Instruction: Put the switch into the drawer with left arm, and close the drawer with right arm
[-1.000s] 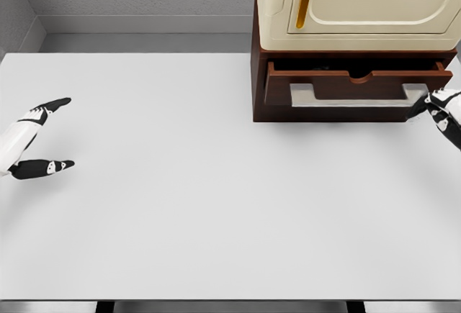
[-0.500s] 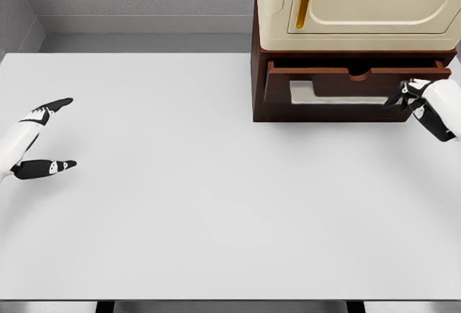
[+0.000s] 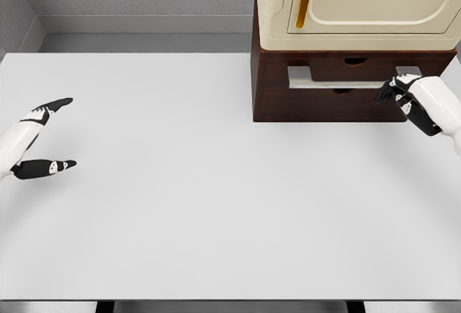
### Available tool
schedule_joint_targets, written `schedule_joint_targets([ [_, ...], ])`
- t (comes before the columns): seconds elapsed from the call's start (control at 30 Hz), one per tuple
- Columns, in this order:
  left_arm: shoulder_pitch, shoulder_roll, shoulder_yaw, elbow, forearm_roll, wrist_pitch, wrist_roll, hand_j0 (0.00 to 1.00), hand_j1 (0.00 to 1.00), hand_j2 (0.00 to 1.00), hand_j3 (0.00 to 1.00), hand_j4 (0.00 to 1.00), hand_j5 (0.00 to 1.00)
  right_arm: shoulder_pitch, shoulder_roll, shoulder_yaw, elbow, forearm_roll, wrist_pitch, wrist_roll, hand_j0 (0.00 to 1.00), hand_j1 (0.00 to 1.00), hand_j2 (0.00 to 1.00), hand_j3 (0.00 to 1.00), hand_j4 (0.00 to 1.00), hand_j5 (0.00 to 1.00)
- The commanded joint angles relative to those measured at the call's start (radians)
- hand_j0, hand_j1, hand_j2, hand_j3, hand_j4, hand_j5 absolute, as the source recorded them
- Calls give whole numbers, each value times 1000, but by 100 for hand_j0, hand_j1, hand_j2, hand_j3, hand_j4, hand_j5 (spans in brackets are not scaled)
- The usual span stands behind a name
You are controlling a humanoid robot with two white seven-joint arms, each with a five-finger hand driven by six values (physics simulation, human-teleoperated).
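The white table (image 3: 180, 205) fills most of the head view and nothing lies on its open surface. At its far right stands a dark brown wooden cabinet (image 3: 270, 104), with a cream appliance (image 3: 360, 3) with a gold handle strip on top. The drawer (image 3: 346, 75) in the cabinet's upper front sits flush, or very nearly flush, with the cabinet face; its pale metal handle bar (image 3: 338, 81) runs across the front, below a small finger notch.

The right hand (image 3: 403, 93) is at the right end of that bar, fingers curled loosely and holding nothing, knuckles and fingertips against or just beside the drawer front. To finish the closing well, I judge the push should go straight back along the drawer's travel, square to the front and not glancing off the end, and stop once the front seats so the cabinet is not shoved on the table.

The left hand (image 3: 39, 140) rests at the table's left edge, thumb and fingers spread apart and empty, well apart from the cabinet.

The switch is nowhere visible; presumably it is inside the shut drawer, so its look cannot be told.
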Motion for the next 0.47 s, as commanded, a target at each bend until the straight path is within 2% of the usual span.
schedule_joint_targets([
  [0.0,2,-1,0,0,8,2,0,100,100,100,100,100,100,0,-6,7,9,68,-11,-13,31,31,31,31,31,31],
  [0.07,0,-2,0,-2,8,2,0,100,100,100,100,100,100,14,-12,1,0,62,-11,-18,31,31,31,31,31,31],
  [0.17,0,-2,0,0,8,2,0,100,100,100,100,100,100,41,-66,-8,-11,35,-11,-22,31,31,31,31,31,31],
  [0.27,2,-4,-4,0,8,2,0,100,100,100,100,100,100,153,-120,-99,-71,-19,-11,-22,31,31,31,31,31,31],
  [0.3,0,-10,-4,0,5,2,0,100,100,100,100,100,100,170,-126,-110,-89,-24,-11,-21,31,31,31,31,31,31],
  [0.43,2,-38,-2,-6,-24,2,0,100,100,100,100,100,100,179,-126,-117,-100,-27,-11,-22,31,31,31,31,31,31],
])
